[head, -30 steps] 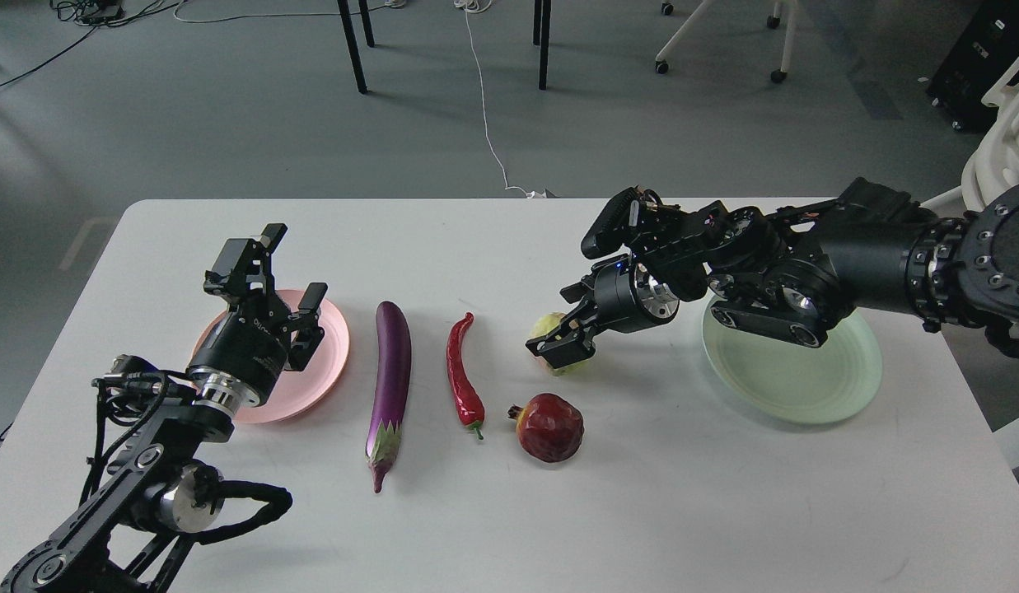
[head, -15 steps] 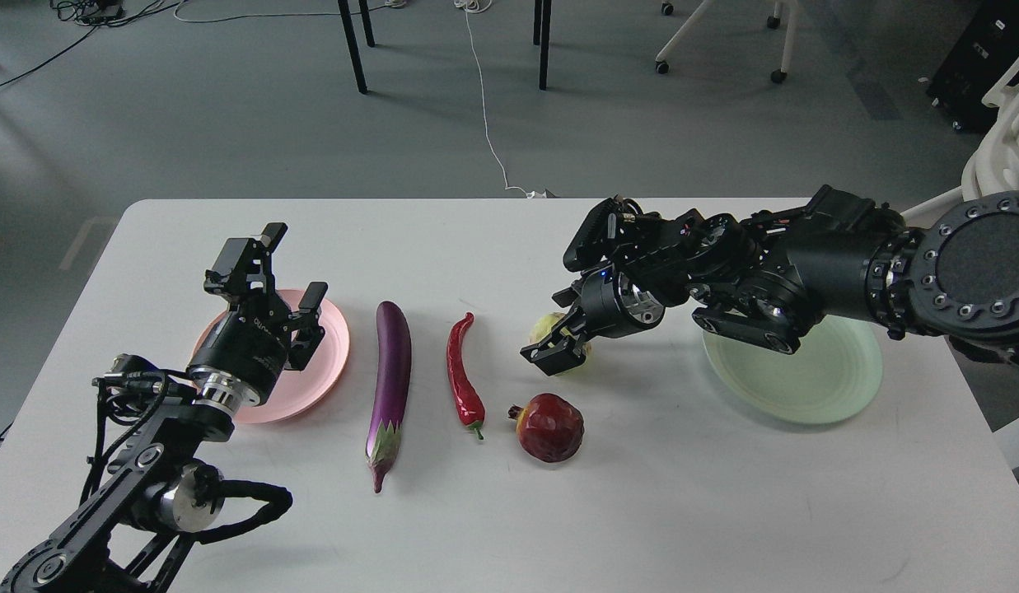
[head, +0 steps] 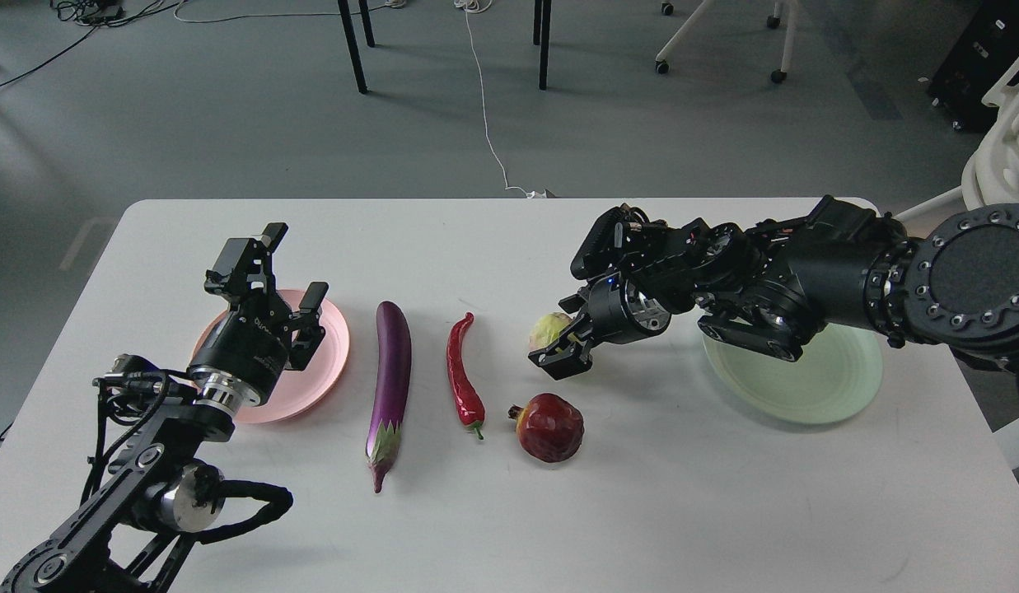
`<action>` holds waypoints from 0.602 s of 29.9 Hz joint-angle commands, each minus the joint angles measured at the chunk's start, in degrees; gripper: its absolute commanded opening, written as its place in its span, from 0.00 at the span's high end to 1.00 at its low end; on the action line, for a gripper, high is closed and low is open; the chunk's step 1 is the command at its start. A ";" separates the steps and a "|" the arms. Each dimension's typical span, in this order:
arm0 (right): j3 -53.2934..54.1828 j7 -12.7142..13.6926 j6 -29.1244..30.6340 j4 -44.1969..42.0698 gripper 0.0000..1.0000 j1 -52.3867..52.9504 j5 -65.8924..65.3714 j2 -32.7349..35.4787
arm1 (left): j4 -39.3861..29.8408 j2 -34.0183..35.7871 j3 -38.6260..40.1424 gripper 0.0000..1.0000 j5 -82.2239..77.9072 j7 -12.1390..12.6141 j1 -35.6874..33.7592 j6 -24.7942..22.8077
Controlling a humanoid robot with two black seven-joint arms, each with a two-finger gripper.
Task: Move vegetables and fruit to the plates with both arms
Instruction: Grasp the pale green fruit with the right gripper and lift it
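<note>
The pale green-yellow fruit (head: pixel 547 329) sits on the white table (head: pixel 493 239), and my right gripper (head: pixel 565 332) stands around it with one finger in front and one behind; its far side is hidden. The dark red pomegranate (head: pixel 549 427) lies just in front of it. The red chili pepper (head: pixel 462 375) and the purple eggplant (head: pixel 390 379) lie side by side mid-table. My left gripper (head: pixel 292 265) is open and empty above the pink plate (head: pixel 332 350). The mint green plate (head: pixel 814 379) lies partly under my right arm.
My right forearm spans the table's right side above the green plate. My left arm's elbow and cables fill the front left corner. Chair legs and floor cables lie beyond the table's far edge.
My right gripper has dropped a little lower around the pale fruit, and the right arm has shifted slightly. The fruit and my left arm have not moved.
</note>
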State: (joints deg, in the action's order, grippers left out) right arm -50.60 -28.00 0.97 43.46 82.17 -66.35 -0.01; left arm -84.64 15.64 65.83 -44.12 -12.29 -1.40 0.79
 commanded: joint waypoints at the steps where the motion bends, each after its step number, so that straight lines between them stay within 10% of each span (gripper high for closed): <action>1: -1.52 0.00 0.00 0.04 0.36 0.10 0.00 0.01 | 0.01 0.00 0.00 0.01 0.00 -0.01 -0.01 0.00; 18: -1.08 0.00 -4.83 1.01 0.50 4.13 0.08 3.07 | -0.08 0.26 0.44 0.01 0.00 -0.01 -0.01 0.00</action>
State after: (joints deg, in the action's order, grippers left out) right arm -51.93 -28.01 -2.58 44.31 84.61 -66.35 0.90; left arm -84.64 15.85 66.14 -44.12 -12.30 -1.40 0.79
